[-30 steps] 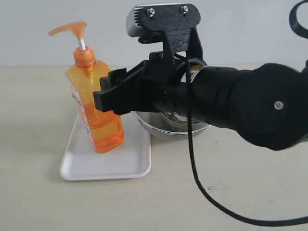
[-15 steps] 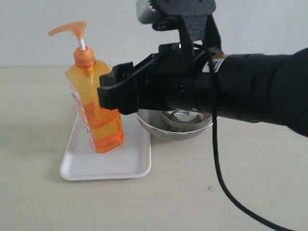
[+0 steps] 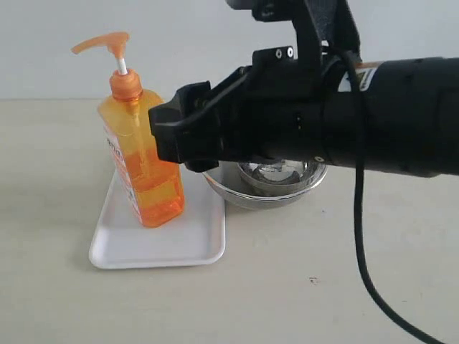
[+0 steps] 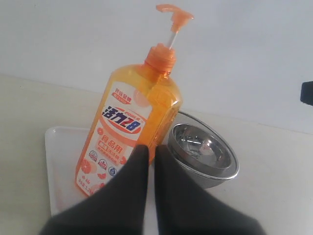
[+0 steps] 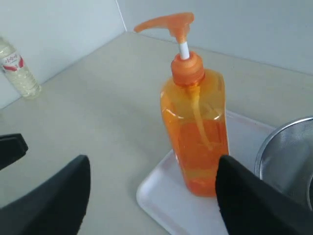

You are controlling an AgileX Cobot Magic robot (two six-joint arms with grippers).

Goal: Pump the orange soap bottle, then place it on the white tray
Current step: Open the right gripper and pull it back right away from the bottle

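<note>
Both sets are empty: my right jaws gape wide, the bottle (image 3: 140, 179) upright on the tray (image 3: 154, 249) just ahead, apparently delivered; my left jaws sit pinched shut, I'd guess for pumping.

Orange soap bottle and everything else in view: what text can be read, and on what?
"活力28": front label of the orange soap bottle.
"食品用": just below on the same label, less sure.
Other print on that label, and the red label of the small clear bottle: too small to read.
</note>
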